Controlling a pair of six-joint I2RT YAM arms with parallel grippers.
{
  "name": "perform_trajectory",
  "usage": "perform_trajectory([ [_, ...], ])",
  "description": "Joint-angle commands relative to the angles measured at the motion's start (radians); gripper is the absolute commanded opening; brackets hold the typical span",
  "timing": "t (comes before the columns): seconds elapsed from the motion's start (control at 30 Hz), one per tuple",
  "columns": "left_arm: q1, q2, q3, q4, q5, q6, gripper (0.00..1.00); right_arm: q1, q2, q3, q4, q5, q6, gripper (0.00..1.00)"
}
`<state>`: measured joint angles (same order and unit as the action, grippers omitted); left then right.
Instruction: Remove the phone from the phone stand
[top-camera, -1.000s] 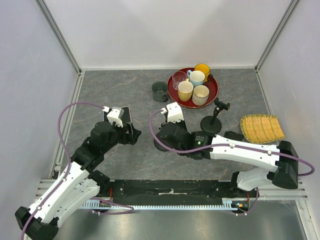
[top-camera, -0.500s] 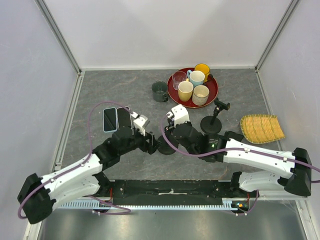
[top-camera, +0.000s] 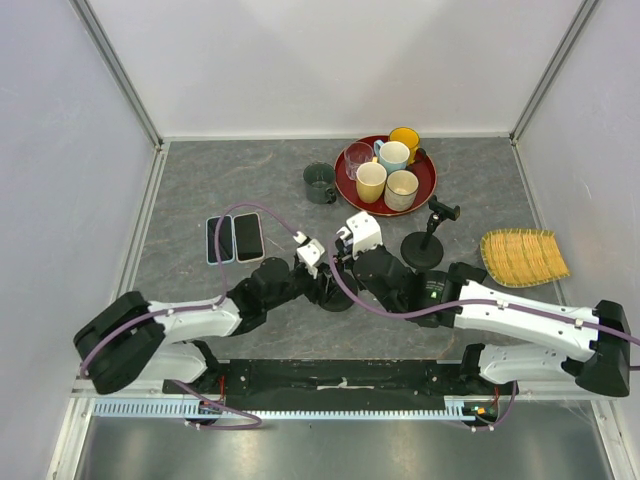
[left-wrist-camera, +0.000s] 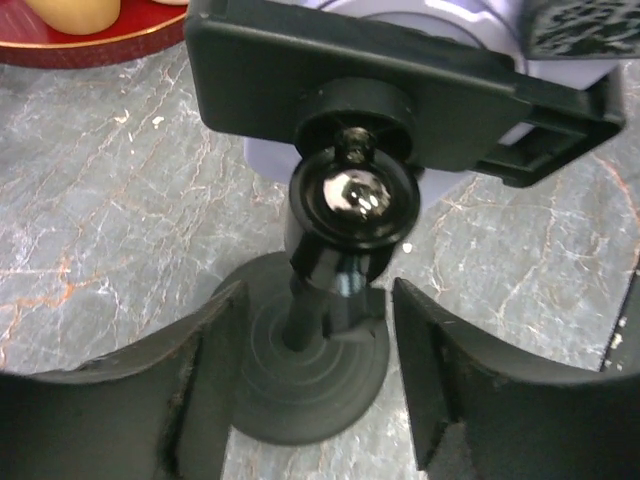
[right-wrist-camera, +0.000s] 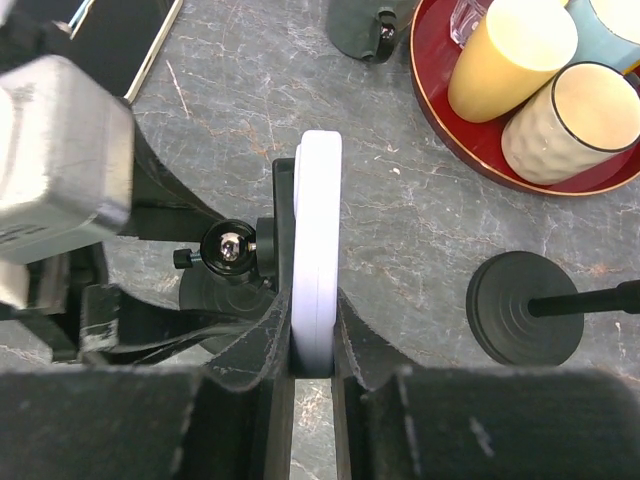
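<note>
The phone (right-wrist-camera: 318, 215) is white and stands on edge in the black phone stand (right-wrist-camera: 228, 248), clamped against its holder plate. My right gripper (right-wrist-camera: 318, 325) is shut on the phone's lower end, one pad against each face. The left wrist view shows the stand's ball joint (left-wrist-camera: 352, 198), stem and round base (left-wrist-camera: 300, 385), with a strip of the phone (left-wrist-camera: 268, 160) behind the holder. My left gripper (left-wrist-camera: 318, 300) is open, its fingers on either side of the stem with gaps on both sides. From above, both grippers meet at the stand (top-camera: 336, 292).
Two phones (top-camera: 219, 238) (top-camera: 247, 236) lie flat at the left. A second, bare stand (top-camera: 424, 246) is at the right, beside a bamboo mat (top-camera: 523, 256). A red tray (top-camera: 430, 182) of cups and a dark green mug (top-camera: 319, 183) sit behind.
My left arm has swung from the flat phones at the left across to the stand, and its jaws have narrowed a little around the stem. My right gripper has stayed on the phone.
</note>
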<state>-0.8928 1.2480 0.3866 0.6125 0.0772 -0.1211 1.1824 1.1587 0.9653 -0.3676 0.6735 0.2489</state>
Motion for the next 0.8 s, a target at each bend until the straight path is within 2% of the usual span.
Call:
perform_trajectory([
  [0.0,-0.003,0.106,0.014,0.292,-0.031,0.048,0.6,0.002,-0.05,-0.003,0.062,-0.011,-0.002,0.01],
  [0.13,-0.003,0.194,0.023,0.388,-0.014,0.034,0.46,0.002,-0.053,-0.011,0.062,-0.015,0.006,0.01],
  [0.17,-0.005,0.218,0.023,0.41,0.001,0.035,0.38,0.0,-0.06,-0.013,0.062,-0.017,0.006,0.02],
  [0.2,-0.005,0.226,0.024,0.421,0.007,0.038,0.35,0.0,-0.063,-0.017,0.062,-0.015,0.007,0.02],
  [0.27,-0.005,0.237,0.021,0.435,0.018,0.04,0.22,0.0,-0.071,-0.022,0.062,-0.012,0.012,0.03],
  [0.37,-0.018,0.234,0.018,0.437,0.018,0.05,0.04,0.002,-0.074,-0.02,0.059,-0.002,0.027,0.21],
  [0.4,-0.024,0.232,0.017,0.432,0.015,0.067,0.02,0.0,-0.076,-0.016,0.059,0.003,0.03,0.31],
  [0.5,-0.055,0.225,0.011,0.415,-0.008,0.106,0.02,0.002,-0.065,0.003,0.044,0.04,0.047,0.4],
  [0.6,-0.083,0.222,0.003,0.412,-0.045,0.12,0.02,-0.001,-0.05,0.021,0.033,0.103,0.062,0.44],
  [0.77,-0.103,0.215,-0.003,0.409,-0.073,0.12,0.02,-0.009,-0.028,0.035,0.027,0.159,0.084,0.45],
])
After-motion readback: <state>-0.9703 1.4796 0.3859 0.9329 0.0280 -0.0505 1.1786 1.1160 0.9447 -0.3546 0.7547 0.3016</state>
